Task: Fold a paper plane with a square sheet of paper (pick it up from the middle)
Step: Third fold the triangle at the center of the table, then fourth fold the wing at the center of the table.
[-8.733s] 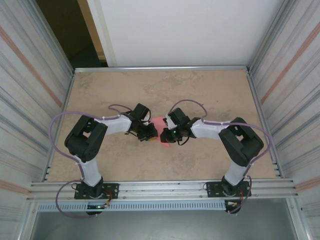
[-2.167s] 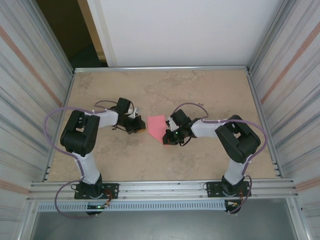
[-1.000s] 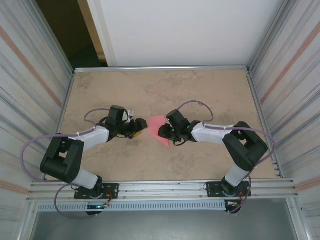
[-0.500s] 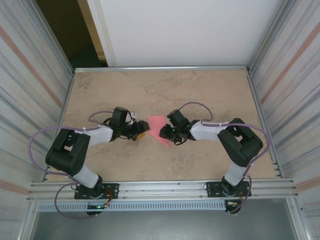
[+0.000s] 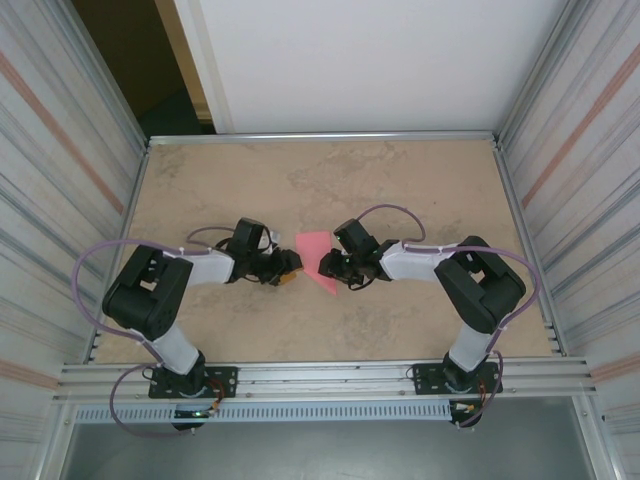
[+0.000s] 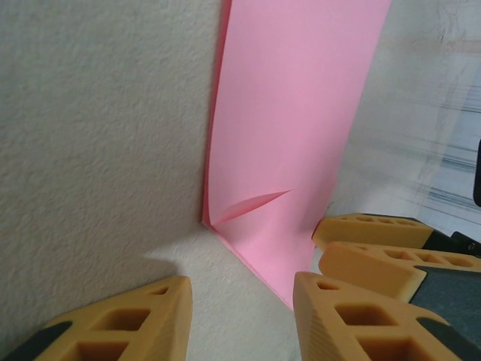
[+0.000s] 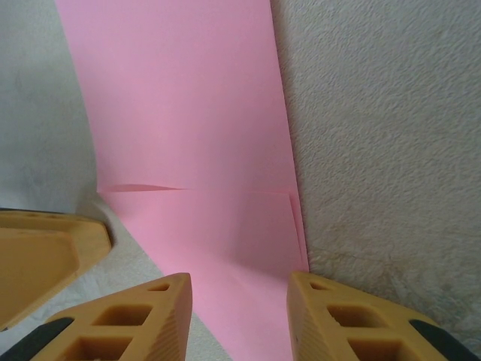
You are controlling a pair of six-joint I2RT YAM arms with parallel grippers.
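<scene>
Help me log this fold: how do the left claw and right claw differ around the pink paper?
The right claw straddles the paper, which runs between its fingers; the left claw has mostly bare table in its gap, with a paper corner beside one finger. From above, the left claw sits by the paper's left edge, while the right claw covers its right side. Both have jaws apart.
</scene>
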